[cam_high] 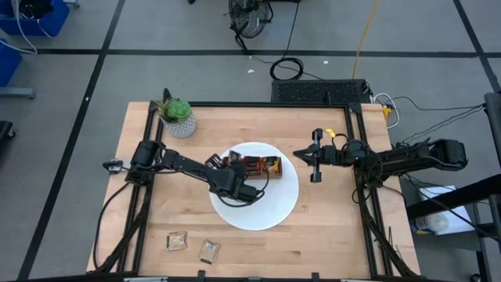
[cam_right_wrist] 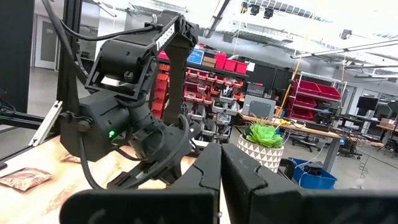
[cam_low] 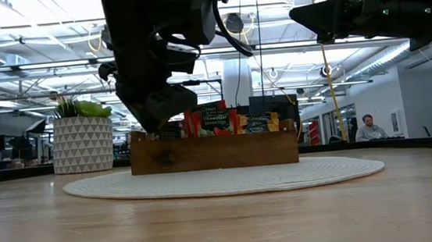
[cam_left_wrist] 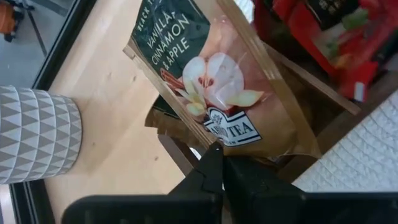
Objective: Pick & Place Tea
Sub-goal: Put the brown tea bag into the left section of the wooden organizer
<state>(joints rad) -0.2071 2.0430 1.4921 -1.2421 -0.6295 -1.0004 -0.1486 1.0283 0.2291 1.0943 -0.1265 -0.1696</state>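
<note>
Left pincer (cam_left_wrist: 219, 163) pinching a beige tea sachet (cam_left_wrist: 219, 87) over the wooden tray (cam_high: 252, 165), potted plant (cam_high: 178, 117) nearby.

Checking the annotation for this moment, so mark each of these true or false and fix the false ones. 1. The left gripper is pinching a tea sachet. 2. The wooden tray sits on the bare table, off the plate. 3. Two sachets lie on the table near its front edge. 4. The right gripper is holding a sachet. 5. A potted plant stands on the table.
1. True. The left gripper is shut on a beige sachet above the tray's left end.
2. False. The wooden tray sits on the white plate.
3. True. Two loose sachets lie there.
4. False. The right gripper is shut and empty, waiting right of the plate.
5. True. The potted plant stands at the far left.
</note>
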